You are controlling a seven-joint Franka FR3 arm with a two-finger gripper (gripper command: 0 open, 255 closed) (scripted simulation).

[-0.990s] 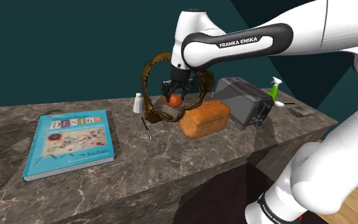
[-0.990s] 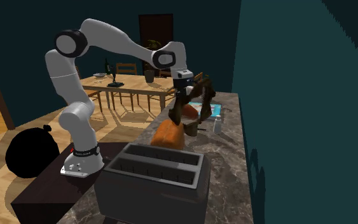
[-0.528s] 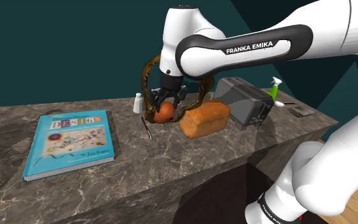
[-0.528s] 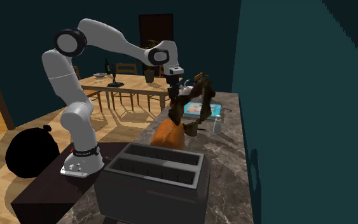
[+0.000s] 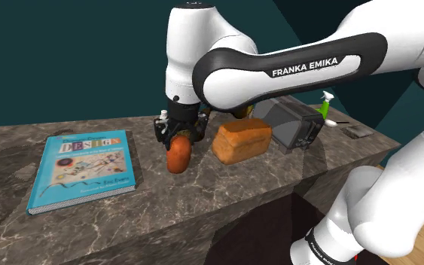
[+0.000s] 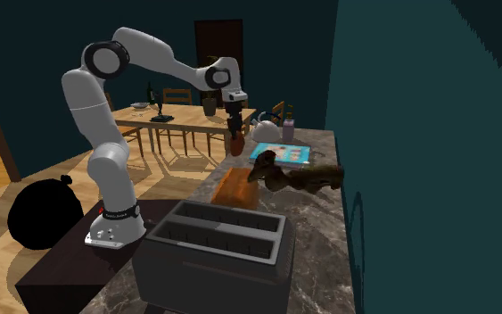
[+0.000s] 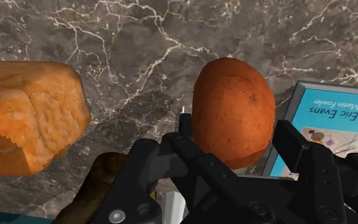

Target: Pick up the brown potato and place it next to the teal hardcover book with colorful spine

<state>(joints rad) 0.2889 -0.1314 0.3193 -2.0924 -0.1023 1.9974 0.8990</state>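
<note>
Orange-brown and smooth, the potato (image 5: pixel 178 154) sits clasped between the two black fingers of the end effector (image 5: pixel 178 141), which grip it near its upper end so that most of it hangs below them. A second ago we held it higher, over by the bread loaf (image 5: pixel 242 139) and inside a dark brown ring-shaped thing (image 6: pixel 298 177) that stood around the fingers. Since then the arm has swung toward the shoulder view's left and come down, so the potato now hangs low over the marble table (image 5: pixel 202 203), between the loaf and the teal book (image 5: pixel 82 169). The ring-shaped thing now lies on the table beyond the loaf in the second exterior view. We cannot tell whether the potato's underside touches the table yet. In the wrist view the book's corner shows just beyond the potato, so we judge the carry nearly done. What remains is a short move closer to the book's edge, a gentle lowering and a release. The rounded potato may roll once freed.
</note>
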